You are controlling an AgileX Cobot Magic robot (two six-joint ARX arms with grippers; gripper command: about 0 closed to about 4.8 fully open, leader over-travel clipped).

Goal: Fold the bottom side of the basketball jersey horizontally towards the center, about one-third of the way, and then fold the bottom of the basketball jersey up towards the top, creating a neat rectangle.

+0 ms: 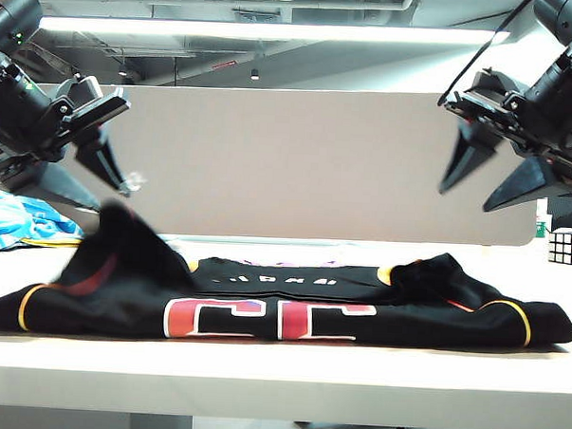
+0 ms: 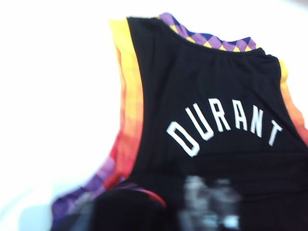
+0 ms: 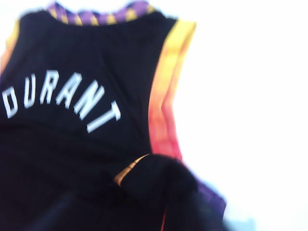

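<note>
The black basketball jersey (image 1: 291,305) lies flat across the white table, its bottom side folded over so only half of the big red number shows. Its left corner is a blurred hump (image 1: 123,241). Both grippers hang above the jersey, only the right one apart from it. My left gripper (image 1: 102,197) is over the left end, with its fingers spread and the jersey's raised corner still between them. Over the right end, my right gripper (image 1: 465,199) stands wide open and empty. The left wrist view shows the jersey (image 2: 207,86) with white DURANT lettering, as does the right wrist view (image 3: 72,62). In both, my own fingers are lost in dark blur.
A light blue cloth (image 1: 20,224) lies at the far left of the table. A Rubik's cube (image 1: 568,246) stands at the far right. A beige partition (image 1: 298,158) runs behind the table, whose front edge (image 1: 279,366) is close below the jersey.
</note>
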